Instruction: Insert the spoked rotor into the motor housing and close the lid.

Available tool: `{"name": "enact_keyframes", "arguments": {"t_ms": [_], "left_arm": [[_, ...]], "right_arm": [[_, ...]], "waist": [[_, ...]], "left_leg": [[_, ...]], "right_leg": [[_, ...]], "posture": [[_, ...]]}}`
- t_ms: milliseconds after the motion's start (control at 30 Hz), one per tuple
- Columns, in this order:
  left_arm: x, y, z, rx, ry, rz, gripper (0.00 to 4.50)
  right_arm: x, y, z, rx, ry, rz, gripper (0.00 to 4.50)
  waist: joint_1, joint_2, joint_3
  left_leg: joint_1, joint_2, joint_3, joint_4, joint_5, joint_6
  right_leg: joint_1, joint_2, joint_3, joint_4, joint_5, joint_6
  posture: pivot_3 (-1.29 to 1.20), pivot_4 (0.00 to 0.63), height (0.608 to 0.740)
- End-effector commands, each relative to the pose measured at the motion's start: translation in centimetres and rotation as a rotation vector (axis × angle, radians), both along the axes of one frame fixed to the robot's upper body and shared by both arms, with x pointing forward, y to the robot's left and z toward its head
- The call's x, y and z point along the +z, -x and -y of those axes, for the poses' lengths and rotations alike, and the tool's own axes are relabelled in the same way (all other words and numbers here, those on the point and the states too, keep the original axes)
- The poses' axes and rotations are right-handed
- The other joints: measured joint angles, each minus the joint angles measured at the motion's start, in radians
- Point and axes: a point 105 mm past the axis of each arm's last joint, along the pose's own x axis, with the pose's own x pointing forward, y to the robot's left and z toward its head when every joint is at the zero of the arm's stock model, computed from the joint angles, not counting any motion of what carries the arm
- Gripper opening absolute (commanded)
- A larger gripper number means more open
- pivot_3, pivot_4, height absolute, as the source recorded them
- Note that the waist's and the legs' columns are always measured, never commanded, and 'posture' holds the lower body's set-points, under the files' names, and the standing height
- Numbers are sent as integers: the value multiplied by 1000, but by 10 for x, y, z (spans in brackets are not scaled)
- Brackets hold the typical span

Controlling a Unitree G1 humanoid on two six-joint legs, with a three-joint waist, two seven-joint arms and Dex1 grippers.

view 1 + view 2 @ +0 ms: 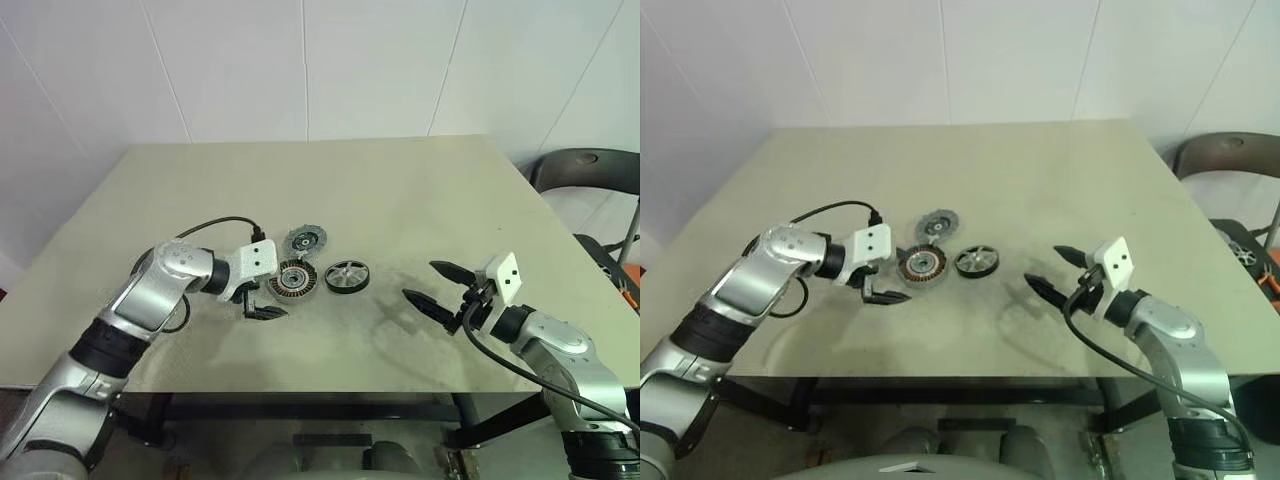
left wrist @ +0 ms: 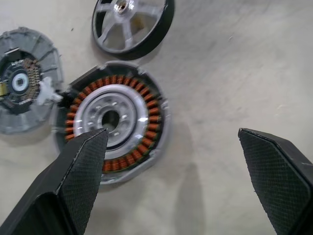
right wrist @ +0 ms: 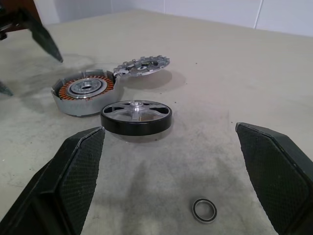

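The spoked rotor [image 1: 347, 276], a small disc with a thick black rim and shiny silver spokes around a silver hub, lies flat on the beige table [image 1: 400, 190], about midway between its left and right edges and nearer the front edge than the back. Just beside it, toward the left edge, sits the motor housing [image 1: 294, 280], a round grey shell ringed with copper-brown windings around a pale silver hub. The lid [image 1: 306, 240], a flat grey-silver disc with a dark centre, lies touching the housing on the side toward the back edge. A small thin dark washer ring [image 3: 204, 210] rests on the table apart from the rotor, toward the right pincer.

The left pincer [image 1: 258, 303] hovers at the housing's left side, its black fingers spread and holding nothing. The right pincer [image 1: 440, 289] hangs well apart from the rotor toward the right edge, fingers spread wide and empty.
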Motion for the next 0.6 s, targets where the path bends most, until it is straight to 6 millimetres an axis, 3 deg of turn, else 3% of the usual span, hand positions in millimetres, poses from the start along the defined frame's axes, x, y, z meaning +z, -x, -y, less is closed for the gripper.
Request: {"name": "enact_keyframes", "arguments": {"t_ms": [33, 333, 600], "left_arm": [[4, -8, 0, -30, -68, 37, 4500], [-4, -5, 15, -209, -174, -30, 4500], [-18, -12, 15, -254, -297, -20, 4500]], "right_arm": [[14, 0, -3, 11, 3, 57, 4488], [12, 2, -3, 3, -1, 49, 4488], [11, 4, -1, -1, 3, 46, 4488]], "waist": [[-1, 0, 0], [0, -2, 1], [-1, -3, 1]], "left_leg": [[0, 0, 0, 0, 0, 0], [-1, 0, 0, 0, 0, 0], [0, 0, 0, 1, 0, 0]], "right_leg": [[0, 0, 0, 0, 0, 0], [0, 0, 0, 0, 0, 1], [0, 1, 0, 0, 1, 1]], "posture": [[0, 0, 740], [0, 0, 740], [0, 0, 740]]}}
